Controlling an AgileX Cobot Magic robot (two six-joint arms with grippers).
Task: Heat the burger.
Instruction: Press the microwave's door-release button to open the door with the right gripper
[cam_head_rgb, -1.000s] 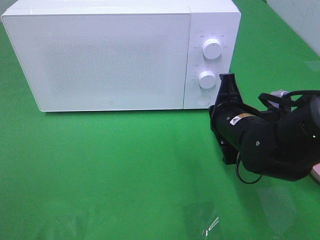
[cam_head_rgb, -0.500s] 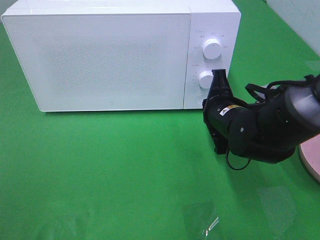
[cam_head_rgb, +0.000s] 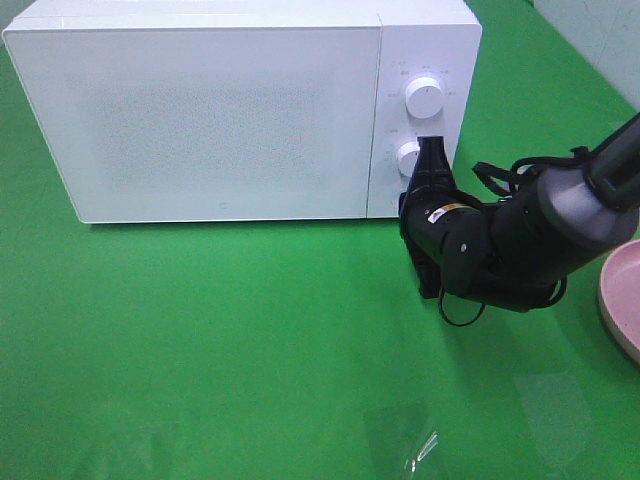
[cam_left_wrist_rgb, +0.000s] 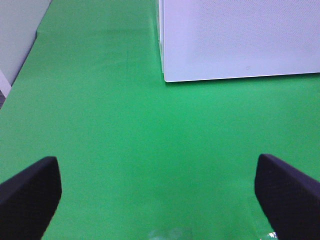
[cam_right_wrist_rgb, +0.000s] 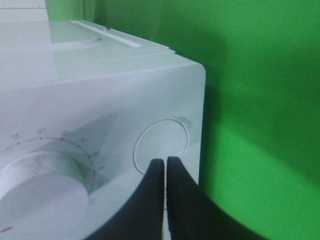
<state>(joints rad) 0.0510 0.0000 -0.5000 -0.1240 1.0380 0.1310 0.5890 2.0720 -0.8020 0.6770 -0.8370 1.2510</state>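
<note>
Green covering over the worktop (cam_head_rgb: 200, 350) in the high view, with a white microwave (cam_head_rgb: 230, 120) at the back, door closed. Up against the microwave's control panel now, the right tool (cam_head_rgb: 432, 150), lying over the lower knob (cam_head_rgb: 408, 157) and below the upper knob (cam_head_rgb: 424, 97). A second ago stood off the microwave's right front corner; has since swung in onto the panel. Newly uncovered well to the right of the microwave, part of a pink plate (cam_head_rgb: 625, 295), with nothing on the part that shows. No burger anywhere in this view: perhaps behind the closed door, perhaps out of frame, impossible to say.

From the left wrist: left tool (cam_left_wrist_rgb: 160, 200) spread wide, holding nothing, hanging over bare green in front of the microwave's left front corner, well apart from it. No burger here either.

From the right wrist: right tool pressed together, pinching nothing, tips aimed at the round button (cam_right_wrist_rgb: 160, 140) set in the microwave's panel just beside the lower knob. Tips overlapping the button's edge; touching or just short, cannot tell.

Judged from this: closing in on that button, probably the door release, so opening the door is the step in hand and heating not yet begun. Calls for a straight push on the button's middle; off-centre, likely to slide onto the panel.
</note>
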